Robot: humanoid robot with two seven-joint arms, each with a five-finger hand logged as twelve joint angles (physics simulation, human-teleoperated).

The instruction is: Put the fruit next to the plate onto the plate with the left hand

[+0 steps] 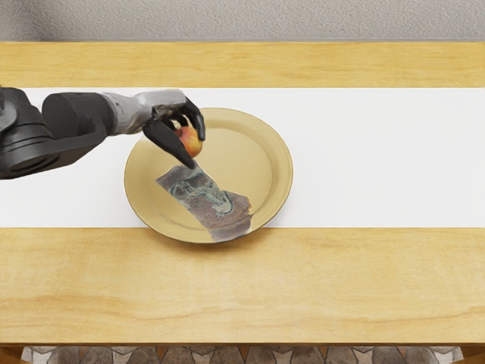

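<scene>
- One hand is at work: your left hand [174,121], dark-fingered on a grey wrist, comes in from the left edge and is curled around a small, round, red-and-yellow fruit [189,139]. Its fingers [168,142] wrap over the top and side of the fruit. The right arm does not show.
- The fruit is inside the outline of the round tan plate [282,163], over its upper left part and clear of the rim. You cannot tell from this view whether it touches the plate or hangs just above it.
- Lower on the plate lies a flat, mottled grey-and-brown rectangular slab [206,197], set diagonally toward the near rim. Its upper corner is just beside your lowest fingertip.
- The plate rests on a white strip [379,152] that runs across the pale wooden table [242,280].
- By the look of it, you are at the placing step.
- Next, you need to lower the fruit until the plate bears it, then open the fingers gently.
- A round fruit may roll, so draw the hand up and away to the left without nudging it or the slab.
</scene>
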